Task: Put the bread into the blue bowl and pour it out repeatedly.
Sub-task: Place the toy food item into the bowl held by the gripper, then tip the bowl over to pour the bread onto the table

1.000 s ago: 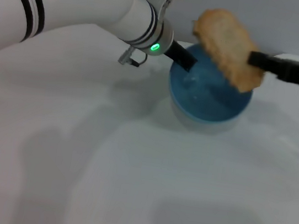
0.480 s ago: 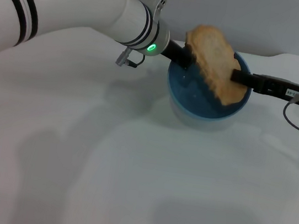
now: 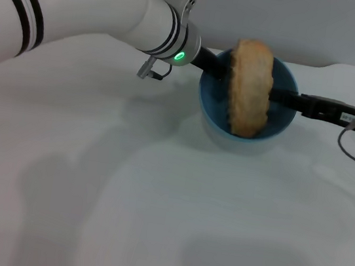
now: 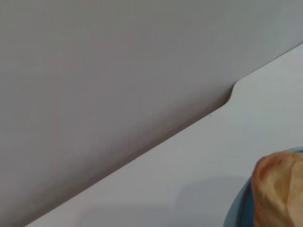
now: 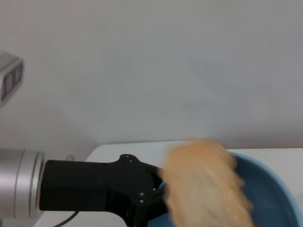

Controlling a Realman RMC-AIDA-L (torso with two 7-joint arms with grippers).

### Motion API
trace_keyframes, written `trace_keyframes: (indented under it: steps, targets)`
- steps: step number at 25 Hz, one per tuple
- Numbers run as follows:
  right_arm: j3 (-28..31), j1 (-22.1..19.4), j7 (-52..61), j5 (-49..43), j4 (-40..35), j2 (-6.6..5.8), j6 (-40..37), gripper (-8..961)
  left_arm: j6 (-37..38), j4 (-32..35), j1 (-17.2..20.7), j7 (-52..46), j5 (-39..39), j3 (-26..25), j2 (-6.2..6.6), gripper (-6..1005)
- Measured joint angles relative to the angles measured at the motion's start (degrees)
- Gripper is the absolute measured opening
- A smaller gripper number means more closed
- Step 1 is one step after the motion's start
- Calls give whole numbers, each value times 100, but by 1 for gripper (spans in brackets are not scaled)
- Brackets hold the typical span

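Jaws, left: hidden behind the bowl's rim and the bread in the head view; cannot tell if spread or pinching.
Jaws, right: reach in from the right and meet the bread's side; tips hidden behind the bread; cannot tell if pinching or let go.
Left gripper [image 3: 214, 67]: black, at the bowl's left rim, at the end of a big white arm with black rings and a small green light.
Right gripper [image 3: 280, 98]: long, thin and black, lying over the bowl's right rim, with a wire trailing off to the right.
Bread [image 3: 250, 87]: standing on end in the bowl, golden-tan flat side facing the head camera, top end poking up above the rim, low end down near the bowl's front wall.
Bread in the left wrist view [image 4: 279, 189]: just one tan end showing at the corner, with a strip of blue rim beside it.
Bread in the right wrist view [image 5: 203, 184]: a blurry tan shape over the blue bowl, close to the black left gripper [image 5: 142, 191].
Blue bowl [image 3: 213, 105]: round, deep and shiny, sitting upright on the surface, between the two grippers.
Surface [image 3: 154, 202]: white and plain, with soft grey shadows in front of the bowl.
Wall [image 4: 94, 71]: plain grey, behind the surface's far edge.
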Motion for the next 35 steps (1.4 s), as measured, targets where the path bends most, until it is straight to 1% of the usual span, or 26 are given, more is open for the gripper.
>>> trace_keyframes:
  steps: [2, 3, 5, 9, 11, 13, 18, 21, 24, 28, 31, 33, 35]
  targets:
    - [85, -178, 147, 71, -237, -9, -108, 422, -22, 5, 21, 7, 0, 8, 4, 0]
    - [85, -178, 147, 71, -237, -9, -108, 422, -27, 13, 27, 16, 0, 10, 4, 0]
    - [126, -332, 207, 156, -438, -6, -185, 423, -31, 19, 33, 29, 0, 11, 8, 0]
    - [266, -756, 171, 484, -835, -5, -258, 425, -134, 18, 41, 46, 38, 33, 26, -1]
    - [538, -994, -33, 635, -971, -5, -222, 425, -298, 18, 41, 76, 85, 118, 26, -1]
    - [968, -1167, -302, 692, -980, 3, -182, 426, -647, 1, 40, 111, 197, 352, 23, -1]
    - [1889, -1465, -1026, 706, -584, 15, 6, 428, -1436, -11, 6, 116, 416, 861, 5, -1]
    - [2326, -1588, -1412, 741, -288, 10, 67, 429, -1771, -6, -51, 119, 521, 1035, -3, -1]
    - [2561, -1691, -1587, 754, -154, 7, 91, 430, -2068, 52, -71, 125, 734, 1237, -12, -1]
    - [2596, -1758, -1614, 743, -82, -1, 114, 432, -2167, 73, -160, 126, 850, 1369, -20, 0]
    - [2611, -1768, -1617, 753, -65, -3, 177, 433, -2402, 117, -177, 165, 1077, 1668, -26, 0]
    - [2605, -1739, -1620, 748, -53, -3, 237, 434, -2753, 191, -145, 325, 1367, 1977, -33, 0]
    - [2602, -1726, -1621, 746, -36, -4, 248, 434, -2844, 211, -128, 384, 1412, 2029, -34, 0]
